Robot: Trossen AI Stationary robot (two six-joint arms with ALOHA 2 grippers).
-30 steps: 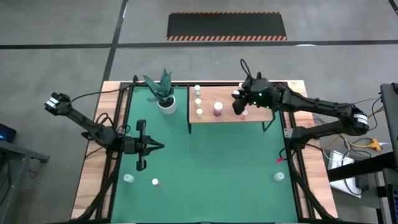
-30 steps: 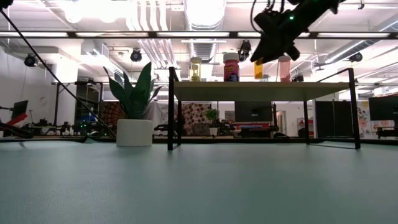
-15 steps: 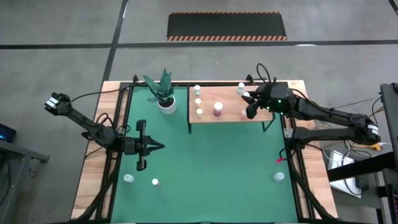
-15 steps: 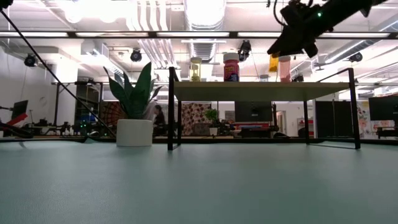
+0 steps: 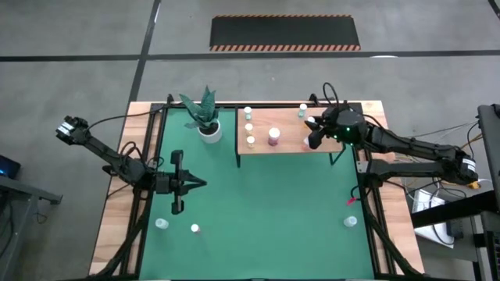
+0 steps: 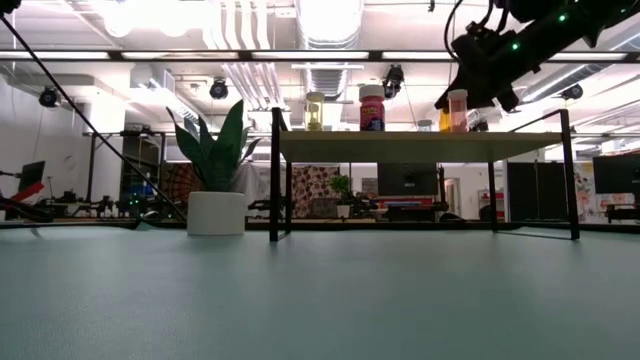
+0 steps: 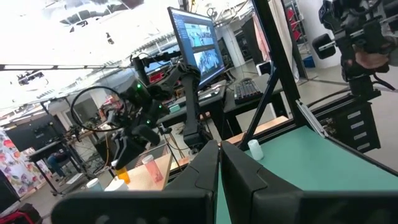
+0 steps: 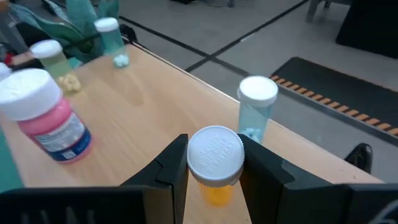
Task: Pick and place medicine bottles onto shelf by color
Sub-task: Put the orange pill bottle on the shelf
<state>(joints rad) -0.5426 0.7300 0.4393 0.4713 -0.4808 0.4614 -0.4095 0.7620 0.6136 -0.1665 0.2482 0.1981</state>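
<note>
Gripping orange bottle (image 8: 215,167), right gripper (image 8: 214,163), over shelf (image 8: 143,118).

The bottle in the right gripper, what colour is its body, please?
Orange, with a white cap; the right wrist view shows it best.

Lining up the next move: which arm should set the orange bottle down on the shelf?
Right. Its pincer already grips the orange bottle over the shelf, near its right end. The left pincer is shut, parked over the mat's left side.
</note>
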